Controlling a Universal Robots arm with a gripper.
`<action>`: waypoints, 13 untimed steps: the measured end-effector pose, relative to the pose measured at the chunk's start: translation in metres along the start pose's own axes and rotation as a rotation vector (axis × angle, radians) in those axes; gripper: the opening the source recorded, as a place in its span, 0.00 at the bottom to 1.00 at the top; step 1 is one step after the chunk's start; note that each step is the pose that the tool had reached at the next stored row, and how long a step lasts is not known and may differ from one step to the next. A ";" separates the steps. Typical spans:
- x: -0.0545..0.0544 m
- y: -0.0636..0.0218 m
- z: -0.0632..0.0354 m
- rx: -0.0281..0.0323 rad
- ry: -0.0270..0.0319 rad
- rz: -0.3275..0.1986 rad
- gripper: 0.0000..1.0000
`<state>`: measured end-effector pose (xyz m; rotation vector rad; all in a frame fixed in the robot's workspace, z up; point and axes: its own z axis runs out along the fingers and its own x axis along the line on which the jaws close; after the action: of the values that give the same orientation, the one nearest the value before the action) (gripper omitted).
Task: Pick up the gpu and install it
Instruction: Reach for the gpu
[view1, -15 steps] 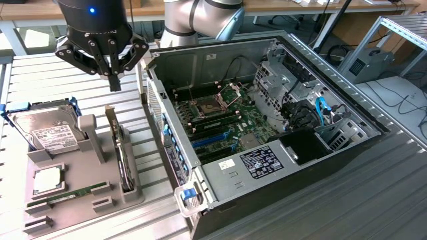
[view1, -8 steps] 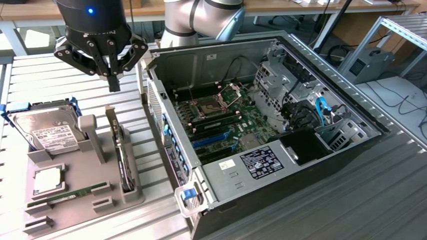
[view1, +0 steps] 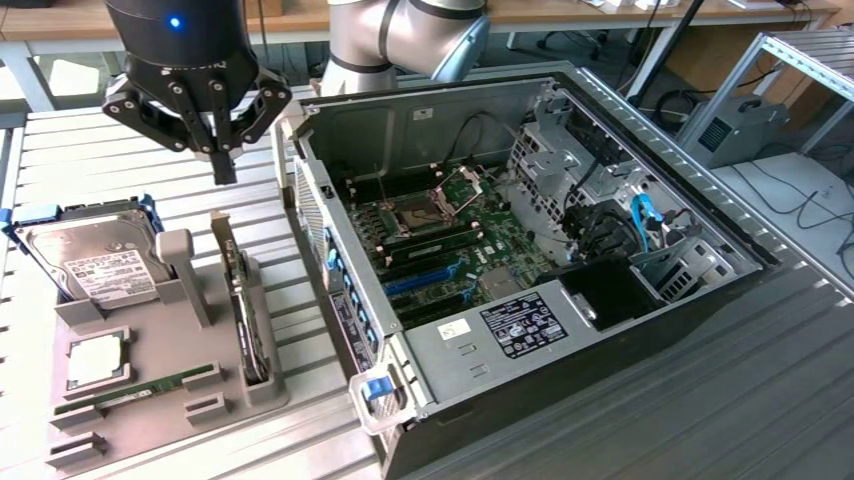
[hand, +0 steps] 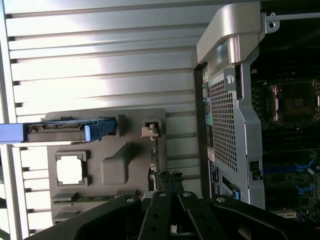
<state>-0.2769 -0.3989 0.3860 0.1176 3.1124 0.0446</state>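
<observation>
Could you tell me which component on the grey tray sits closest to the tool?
The gpu, the black card standing on edge, below the tool.

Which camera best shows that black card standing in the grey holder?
The exterior view: the gpu stands on edge in the grey holder, its whole length visible. The wrist view looks down on its thin top edge, partly hidden by the pincer.

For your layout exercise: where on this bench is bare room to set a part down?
Bare slatted table at the exterior view's right of the computer case, and behind the grey holder. Crowded: the holder, with hard drive and gpu, and the case's inside.
</observation>
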 end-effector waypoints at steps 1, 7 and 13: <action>0.000 0.0000 0.0000 0.0000 0.0000 0.000 0.11; 0.002 -0.0002 0.0001 0.0000 0.0000 0.000 0.11; 0.006 -0.0004 0.0001 0.0000 0.0000 0.000 0.11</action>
<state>-0.2826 -0.3989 0.3857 0.1176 3.1123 0.0446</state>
